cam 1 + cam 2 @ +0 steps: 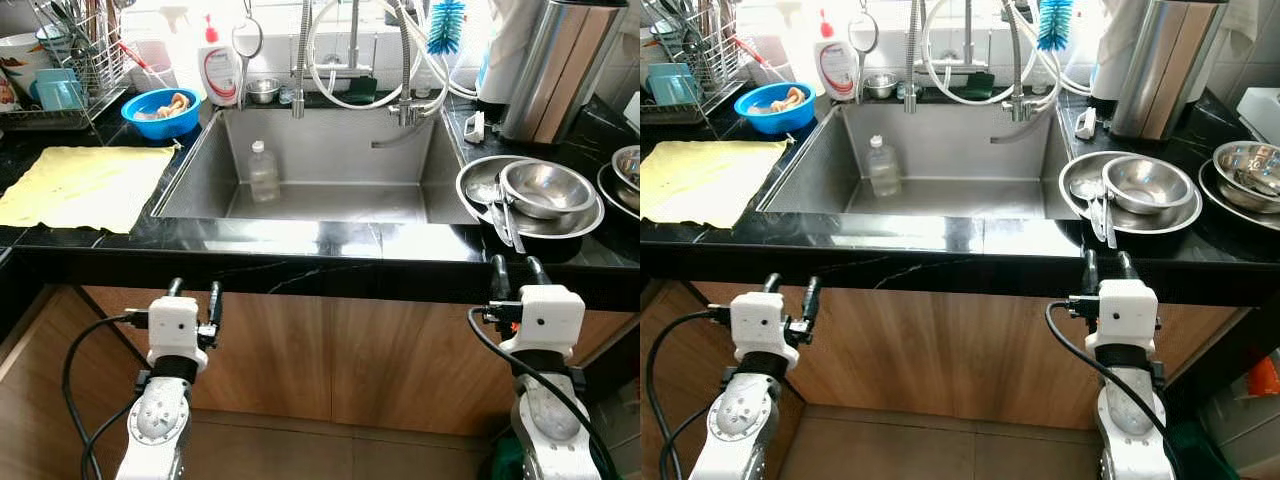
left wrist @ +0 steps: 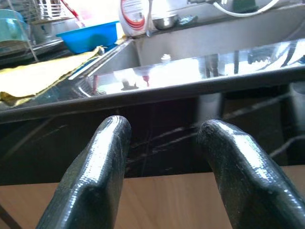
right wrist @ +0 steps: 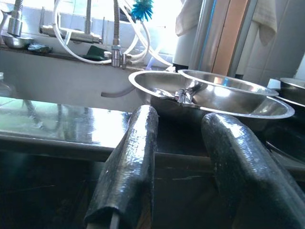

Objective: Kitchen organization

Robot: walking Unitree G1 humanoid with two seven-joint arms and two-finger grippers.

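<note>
Steel sink (image 1: 330,160) holds clear plastic bottle (image 1: 263,172).

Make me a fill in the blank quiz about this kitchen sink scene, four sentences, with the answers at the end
1. The clear plastic bottle stands upright inside the stainless steel ____.
2. The yellow cloth lies flat on the black counter, on the robot's ____ side of the sink.
3. The small steel bowl sits inside a wider steel ____ on the robot's right.
4. The blue plastic bowl sits beside the wire dish ____.

Answers: sink; left; basin; rack
</note>
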